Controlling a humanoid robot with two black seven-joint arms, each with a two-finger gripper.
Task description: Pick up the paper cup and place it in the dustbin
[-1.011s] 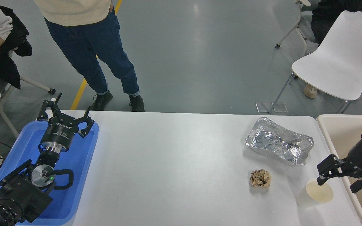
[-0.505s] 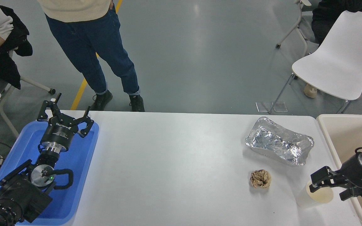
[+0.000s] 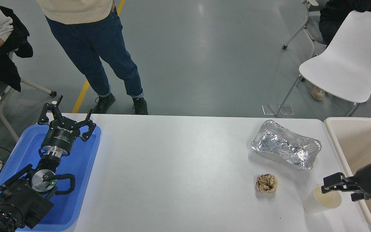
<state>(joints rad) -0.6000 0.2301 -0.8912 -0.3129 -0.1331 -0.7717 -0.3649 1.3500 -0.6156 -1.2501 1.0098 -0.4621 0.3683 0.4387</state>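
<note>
The white paper cup (image 3: 318, 203) stands upright near the table's front right corner, its cream inside showing. My right gripper (image 3: 340, 190) comes in from the right edge, open, right at the far right side of the cup's rim; one finger (image 3: 332, 182) overlaps the rim. I cannot tell whether it touches the cup. The beige dustbin (image 3: 336, 131) stands just off the table's right edge, behind my right arm. My left gripper (image 3: 67, 118) is parked, open, over the blue tray at the lower left.
A crumpled brown paper ball (image 3: 266, 183) lies left of the cup. A crinkled foil tray (image 3: 285, 148) sits behind it. The blue tray (image 3: 85, 161) is at the left edge. A person in jeans (image 3: 98, 54) stands at the far side; a white chair (image 3: 349, 61) is at the far right.
My right gripper has moved down the picture and slightly to the left, from above the cup's far rim to level with it. The cup, ball and foil tray have not moved.
</note>
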